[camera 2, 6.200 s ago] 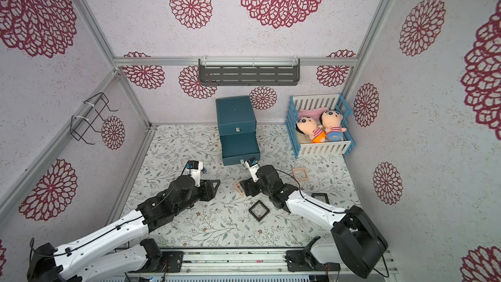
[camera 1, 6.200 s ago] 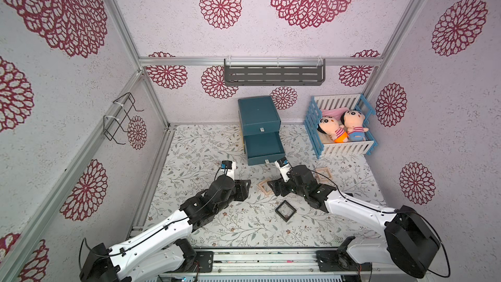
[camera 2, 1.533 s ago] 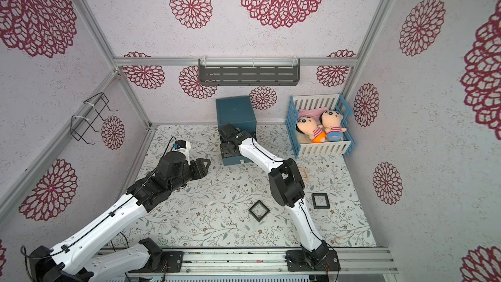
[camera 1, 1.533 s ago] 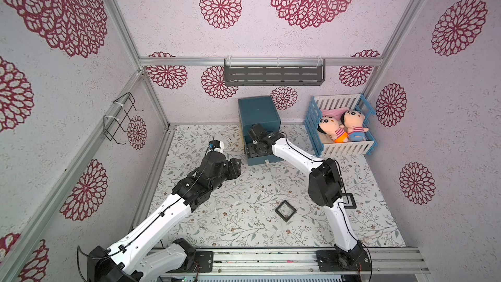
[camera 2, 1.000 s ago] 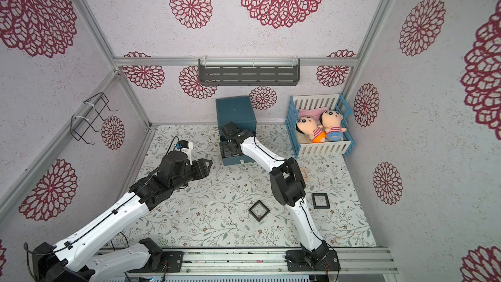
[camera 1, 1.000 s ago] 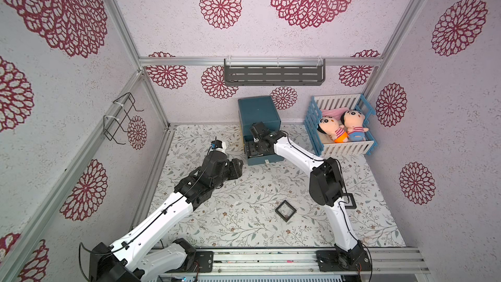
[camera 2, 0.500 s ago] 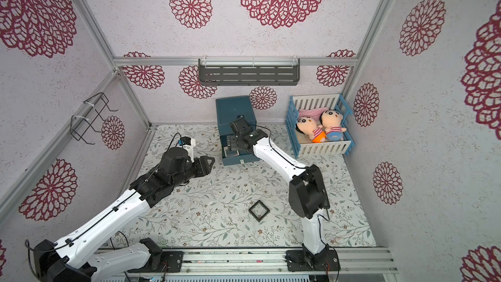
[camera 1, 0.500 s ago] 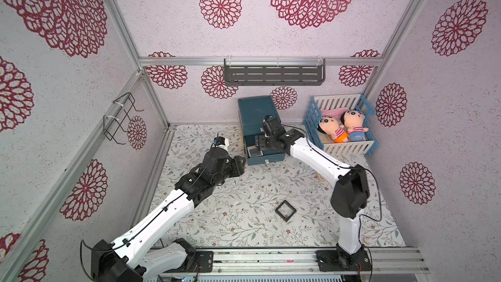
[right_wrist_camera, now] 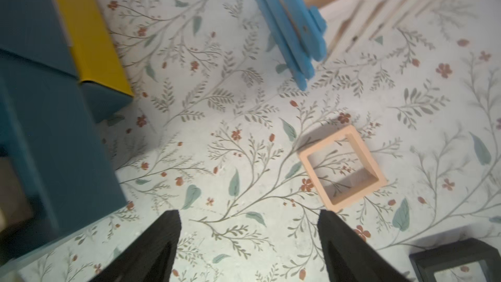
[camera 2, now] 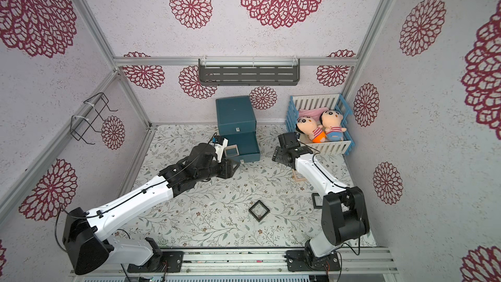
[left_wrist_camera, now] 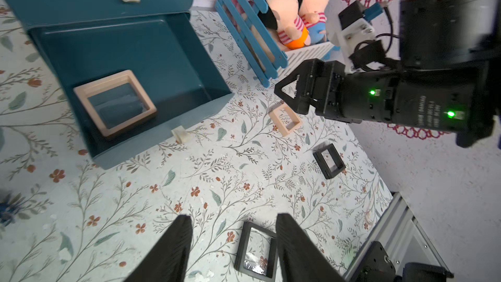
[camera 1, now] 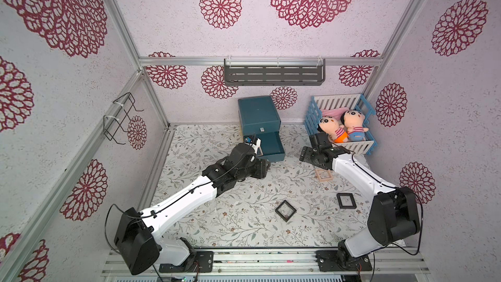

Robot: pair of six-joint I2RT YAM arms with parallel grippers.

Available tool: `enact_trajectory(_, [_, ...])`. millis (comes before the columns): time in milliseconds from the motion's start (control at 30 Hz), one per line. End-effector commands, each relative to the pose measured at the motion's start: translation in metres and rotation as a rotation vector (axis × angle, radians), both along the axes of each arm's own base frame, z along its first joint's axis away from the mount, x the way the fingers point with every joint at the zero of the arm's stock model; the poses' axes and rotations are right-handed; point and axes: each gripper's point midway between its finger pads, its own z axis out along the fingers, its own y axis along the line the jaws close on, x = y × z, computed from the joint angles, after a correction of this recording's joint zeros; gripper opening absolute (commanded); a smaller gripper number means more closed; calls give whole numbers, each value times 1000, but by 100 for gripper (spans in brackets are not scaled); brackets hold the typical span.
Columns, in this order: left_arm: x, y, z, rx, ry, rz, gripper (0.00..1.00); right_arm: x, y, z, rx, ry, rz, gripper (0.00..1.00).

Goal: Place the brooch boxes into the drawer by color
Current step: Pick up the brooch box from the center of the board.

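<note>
Right jaws: black tapered wedges, apart.

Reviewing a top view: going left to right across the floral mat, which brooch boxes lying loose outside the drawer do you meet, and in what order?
first black brooch box, turned cornerwise → pale pink brooch box, beside the right arm → second black brooch box, nearest the right wall.

Dark teal chest [camera 1: 259, 113] with three drawers, bottom drawer [left_wrist_camera: 130, 50] pulled open, pale pink box [left_wrist_camera: 116, 103] flat inside it, second pink box [camera 1: 324, 175] on the floor, black box [camera 1: 285, 210] and other black box [camera 1: 346, 201] flat on the floor, well apart.
</note>
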Motion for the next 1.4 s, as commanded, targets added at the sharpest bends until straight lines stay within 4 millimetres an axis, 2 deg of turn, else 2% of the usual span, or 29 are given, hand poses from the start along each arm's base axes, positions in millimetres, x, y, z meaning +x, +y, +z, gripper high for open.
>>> enact_trajectory(0, [1, -20, 13, -24, -45, -74, 56, -3, -27, 15, 44, -53, -107, 90])
enact_trajectory(100, [0, -30, 10, -18, -41, -109, 56, -9, -49, 8, 80, -55, -235, 91])
enact_trajectory(200, [-5, -39, 6, -2, -43, -161, 56, -13, -62, -6, 128, -14, -382, 90])
enact_trajectory(333, [-11, -48, 2, 16, -58, -224, 55, -10, -63, -22, 184, 42, -505, 92])
enact_trajectory(433, [-14, -54, 0, 11, -78, -260, 55, -8, -63, -27, 236, 23, -588, 93])
enact_trajectory(500, [-15, -57, 1, -3, -93, -275, 55, -7, -65, -30, 260, 5, -641, 99])
enact_trajectory(700, [-16, -63, -8, 3, -93, -300, 55, -3, -65, -44, 307, -12, -712, 99])
enact_trajectory(933, [-16, -63, -9, 13, -96, -303, 55, -11, -67, -75, 321, 90, -816, 99])
enact_trajectory(1367, [-17, -60, -6, 16, -96, -299, 55, -6, -68, -99, 328, 149, -833, 99])
